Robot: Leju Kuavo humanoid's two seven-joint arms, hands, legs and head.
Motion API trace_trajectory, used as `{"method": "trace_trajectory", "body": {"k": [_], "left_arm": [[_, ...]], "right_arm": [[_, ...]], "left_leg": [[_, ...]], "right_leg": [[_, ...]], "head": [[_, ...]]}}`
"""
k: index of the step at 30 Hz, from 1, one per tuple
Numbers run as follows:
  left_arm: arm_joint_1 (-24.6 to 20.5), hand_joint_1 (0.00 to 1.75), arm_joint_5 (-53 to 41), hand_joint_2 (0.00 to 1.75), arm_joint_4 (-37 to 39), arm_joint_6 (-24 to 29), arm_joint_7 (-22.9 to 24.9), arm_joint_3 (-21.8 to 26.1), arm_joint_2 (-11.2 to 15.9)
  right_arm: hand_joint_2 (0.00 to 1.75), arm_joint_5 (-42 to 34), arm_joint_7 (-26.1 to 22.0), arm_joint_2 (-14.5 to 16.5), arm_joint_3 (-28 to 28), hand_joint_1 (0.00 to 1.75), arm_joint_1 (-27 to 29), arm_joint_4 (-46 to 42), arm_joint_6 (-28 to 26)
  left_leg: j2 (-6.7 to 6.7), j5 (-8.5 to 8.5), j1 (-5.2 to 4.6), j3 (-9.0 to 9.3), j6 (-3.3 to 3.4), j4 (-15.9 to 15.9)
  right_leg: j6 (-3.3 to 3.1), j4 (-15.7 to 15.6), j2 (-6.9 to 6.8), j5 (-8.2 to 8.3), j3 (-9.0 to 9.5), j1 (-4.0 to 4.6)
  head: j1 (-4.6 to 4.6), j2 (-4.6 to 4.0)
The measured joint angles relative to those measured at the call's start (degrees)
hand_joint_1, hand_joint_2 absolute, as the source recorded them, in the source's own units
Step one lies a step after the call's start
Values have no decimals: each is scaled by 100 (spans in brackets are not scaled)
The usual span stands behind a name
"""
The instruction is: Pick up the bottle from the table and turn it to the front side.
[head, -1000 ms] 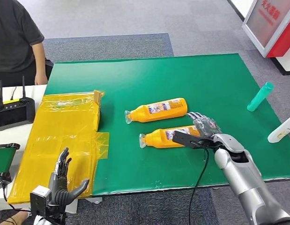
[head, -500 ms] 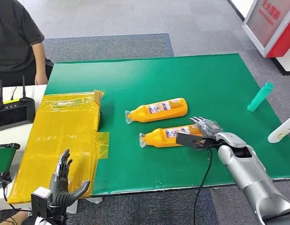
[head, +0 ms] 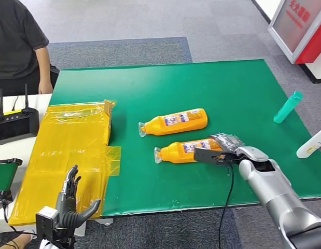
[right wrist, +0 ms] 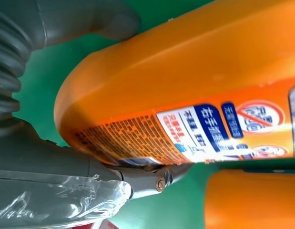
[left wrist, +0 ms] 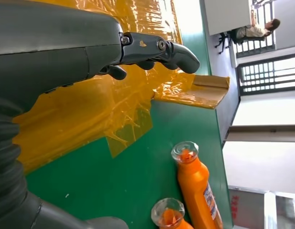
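— Where is the bottle it is meant to pick up?

— The nearer orange plastic bottle with a clear cap (head: pixel 182 151) lies on its side on the green-covered table (head: pixel 237 93), cap pointing toward the yellow side. The right robot hand (head: pixel 225 145) is at its base end. In the right wrist view the grey thumb (right wrist: pixel 113 21) sits against one side of the bottle (right wrist: pixel 196 81) and a dark finger (right wrist: pixel 157 179) against the other, so the hand is wrapped around it; the bottle lies on the table.

— What is hard to see?

— The hand hides the bottle's base in the head view, and the fingertips are lost behind clear film wrap. The label's small print in the wrist view cannot be read.

— And the other bottle?

— A second orange plastic bottle (head: pixel 174 122) lies just beyond, parallel, near but apart from the first.

— The left side?

— The left robot hand (head: pixel 70 202) hovers low at the table's near edge, fingers spread, holding nothing, over a flattened cardboard sheet wrapped in yellow tape (head: pixel 68 150).

— Room to move?

— Bare green cloth stretches beyond and to the right. A teal tube (head: pixel 288 106) and a white bottle (head: pixel 312 142) lie at the right edge, the white one cut off by the frame. A black remote controller (head: pixel 14 122) sits on a white side table, by a seated person (head: pixel 17 41).
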Motion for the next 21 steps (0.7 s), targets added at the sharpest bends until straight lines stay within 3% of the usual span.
{"method": "trace_trajectory", "body": {"k": [13,17,21], "left_arm": [[-11,0,0,175,33,14,0,-44,0],[-11,0,0,175,34,14,0,-45,0],[-13,0,18,175,39,22,0,-45,1]], "right_arm": [[175,-4,-15,14,83,150,-105,133,1],[175,-4,-16,16,93,175,-110,149,1],[175,-31,-45,16,97,175,-112,160,-19]], "left_leg": [[0,0,0,3,0,0],[0,1,0,5,0,0],[0,1,0,5,0,0]], "right_leg": [[0,0,1,1,2,0],[0,0,1,2,3,0],[0,0,1,3,3,0]], "head": [[1,0],[1,0],[1,0]]}}
